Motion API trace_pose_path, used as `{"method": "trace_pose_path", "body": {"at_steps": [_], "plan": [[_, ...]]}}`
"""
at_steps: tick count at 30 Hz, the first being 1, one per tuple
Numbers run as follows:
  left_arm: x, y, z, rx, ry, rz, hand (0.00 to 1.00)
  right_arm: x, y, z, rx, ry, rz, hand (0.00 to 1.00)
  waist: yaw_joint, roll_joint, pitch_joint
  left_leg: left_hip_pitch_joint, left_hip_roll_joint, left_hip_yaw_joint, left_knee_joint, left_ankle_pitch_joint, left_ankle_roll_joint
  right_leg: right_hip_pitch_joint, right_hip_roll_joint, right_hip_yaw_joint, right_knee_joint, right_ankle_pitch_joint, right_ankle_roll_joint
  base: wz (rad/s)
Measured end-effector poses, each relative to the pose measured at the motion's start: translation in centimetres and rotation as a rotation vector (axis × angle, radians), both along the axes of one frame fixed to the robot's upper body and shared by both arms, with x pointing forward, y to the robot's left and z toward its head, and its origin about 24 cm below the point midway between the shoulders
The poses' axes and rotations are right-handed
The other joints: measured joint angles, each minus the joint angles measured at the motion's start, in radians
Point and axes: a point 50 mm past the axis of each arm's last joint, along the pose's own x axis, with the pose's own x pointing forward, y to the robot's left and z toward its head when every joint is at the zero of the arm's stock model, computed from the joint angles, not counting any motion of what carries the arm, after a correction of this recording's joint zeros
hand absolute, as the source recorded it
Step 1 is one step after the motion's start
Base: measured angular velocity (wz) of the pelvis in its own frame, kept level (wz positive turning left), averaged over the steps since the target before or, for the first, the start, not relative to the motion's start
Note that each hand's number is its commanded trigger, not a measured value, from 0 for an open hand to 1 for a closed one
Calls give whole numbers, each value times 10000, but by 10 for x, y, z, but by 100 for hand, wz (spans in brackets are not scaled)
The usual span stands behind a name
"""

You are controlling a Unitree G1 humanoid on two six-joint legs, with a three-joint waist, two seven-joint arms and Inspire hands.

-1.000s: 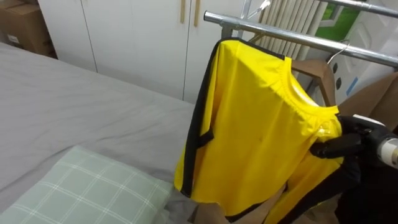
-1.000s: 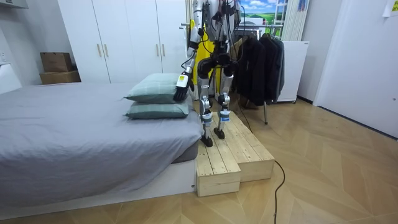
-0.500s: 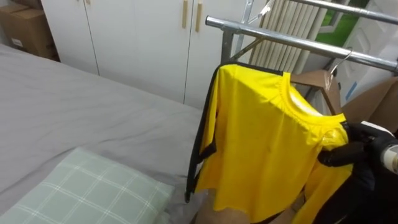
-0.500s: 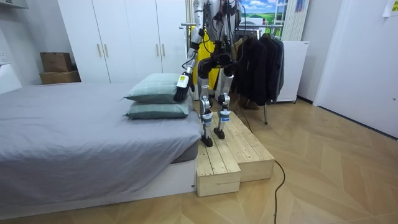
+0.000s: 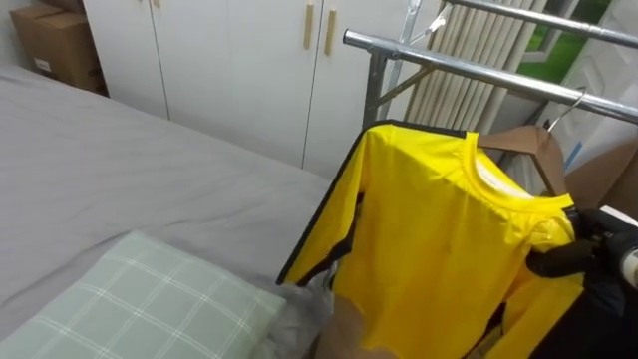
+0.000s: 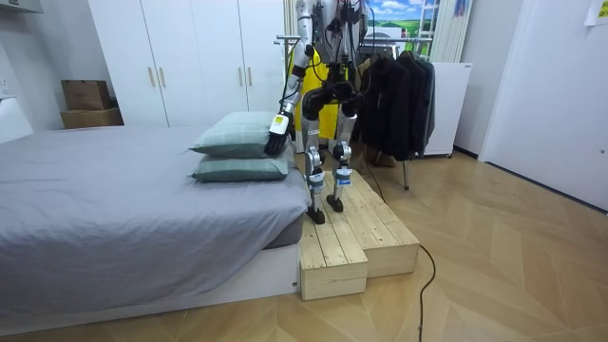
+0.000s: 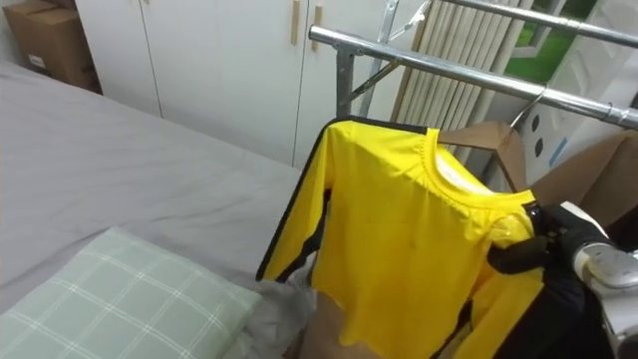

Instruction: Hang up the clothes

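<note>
Vs a sec ago the yellow shirt [image 5: 439, 239] is sitting lower under the rail [image 5: 469, 68] & a bit further along it. The view is shifting too, so part of that is prob. the head moving. The right hand [image 5: 563, 259] is pinching the shirt's shoulder just by the collar, below the rail, fingers curled tight on the cloth. My guess: it's gripping there to keep the garment from sliding off the wooden hanger [image 5: 528, 150] while the hook is at the bar. The hook is right by the rail; can't tell if it's over it yet or not. The shirt is hanging flat under the rail, sleeves dangling free. The left hand [image 6: 275, 142] is hanging idle well below the rail, by the pillows [image 6: 242, 147]; it's open. The robot is standing on the wooden platform [image 6: 347, 233] before the rail, prob. for reach.
</note>
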Motion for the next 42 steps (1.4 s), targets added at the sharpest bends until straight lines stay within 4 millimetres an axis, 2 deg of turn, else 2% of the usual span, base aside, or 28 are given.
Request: {"method": "trace_pose_path", "body": {"at_steps": [3,10,15,20,25,32,42], "plan": [[1,-1,0,115,5,15,0,-2,-4,-1,-811,-92,-322,0,2,2,5,0,-12,4,-27,10,8,-8,-10,3,1,1,0,0],[4,-5,-1,247,-72,6,0,-11,-11,-9,-1818,145,-1188,0,45,32,11,-135,-14,27,-123,52,3,-170,-12,20,16,16,-13,0],[4,-7,-2,182,-82,34,0,-15,-14,-13,-2218,204,-1518,0,67,179,36,-104,3,34,-199,106,8,-177,9,3,-10,20,-18,0],[4,-8,-2,134,-93,21,0,-16,-13,-15,-2311,114,-1661,0,66,215,42,-113,5,-3,-303,123,13,-173,17,-23,-142,18,-14,0],[4,-8,-2,139,-99,72,0,-18,-13,-18,-1630,-79,-2145,0,61,214,43,-96,14,8,-365,123,14,-159,35,-10,-157,14,-7,0],[3,-8,-2,104,-144,222,0,-20,-12,-23,483,-563,-3044,0,-19,224,53,20,21,50,-434,123,14,-145,43,23,-148,-6,11,0],[3,-7,-2,77,-190,310,0,-20,-13,-22,1169,-701,-3174,0,-67,222,56,12,21,46,-435,123,11,-178,45,51,-155,-37,11,0]]}}
